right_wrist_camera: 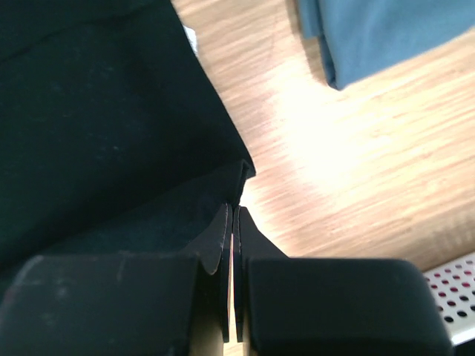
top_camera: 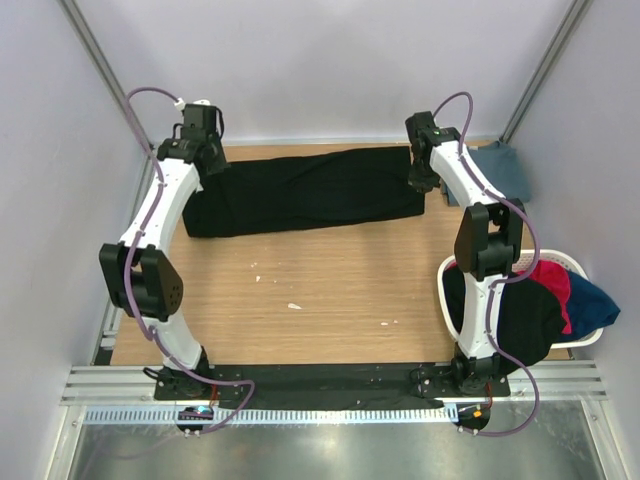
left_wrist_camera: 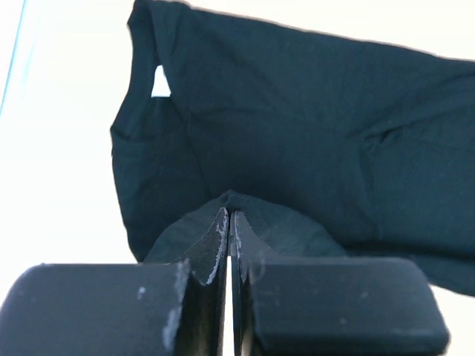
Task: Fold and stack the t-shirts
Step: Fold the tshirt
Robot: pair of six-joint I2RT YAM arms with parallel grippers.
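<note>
Black shirt (top_camera: 310, 190): long folded band across far side of table (top_camera: 330, 285). Left gripper (left_wrist_camera: 231, 216), right gripper (right_wrist_camera: 234, 210) each clenched on 1 end. Blue shirt (top_camera: 505, 168) folded, far right. Basket (top_camera: 562, 257) holds heap (top_camera: 528, 312) of black, red, blue shirts.

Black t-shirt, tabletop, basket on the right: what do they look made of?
The black t-shirt looks like soft matte knit cloth, likely cotton: it creases and drapes limply. The tabletop shows wood grain with a light sheen, perhaps laminate. The basket has a smooth, rigid white rim, probably plastic.
</note>
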